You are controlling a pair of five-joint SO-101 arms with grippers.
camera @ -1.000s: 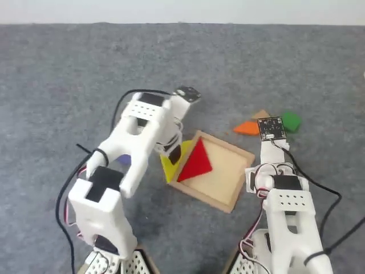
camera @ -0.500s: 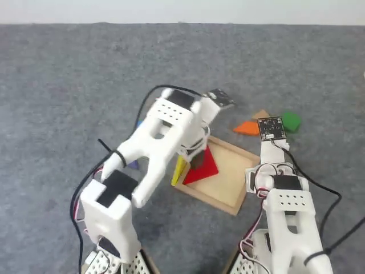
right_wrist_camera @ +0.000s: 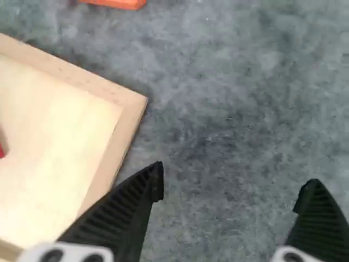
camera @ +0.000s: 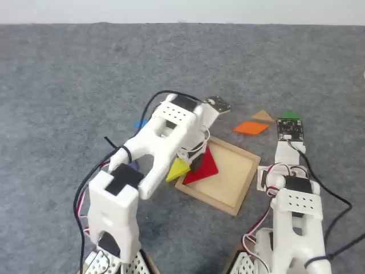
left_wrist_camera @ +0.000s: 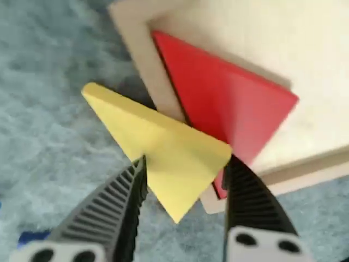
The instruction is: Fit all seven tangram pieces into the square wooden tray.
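I am looking down on a grey, carpet-like desk (camera: 68,85) with two white arms side by side at the near edge. The square wooden tray (camera: 246,154) sits between them, turned so one corner points towards me.

The left arm stretches from the near left to the tray's left side. Its pincer (left_wrist_camera: 185,164) is clamped on a yellow triangle (left_wrist_camera: 163,147), one ribbed finger on each side of it. In the left wrist view the triangle is held tilted, above the tray's left rim (left_wrist_camera: 144,60) and partly across the edge of a red triangle (left_wrist_camera: 229,103). In the high view the yellow triangle (camera: 178,169) shows at the tray's left corner, just left of the red triangle (camera: 202,165). The red triangle lies in the left part of the tray, along the left rim. I cannot tell whether the yellow piece touches the rim or the red piece.

The right arm stands at the near right. Its pincer (right_wrist_camera: 235,185) is spread wide with nothing between the fingers, over bare desk just right of the tray's rim (right_wrist_camera: 76,76).

Loose pieces lie beyond the tray. An orange piece (camera: 251,128) is just past the far corner, with a tan triangle (camera: 262,116) and a green piece (camera: 291,115) a little farther off. A blue piece (camera: 141,123) shows left of the left arm, partly hidden by it.
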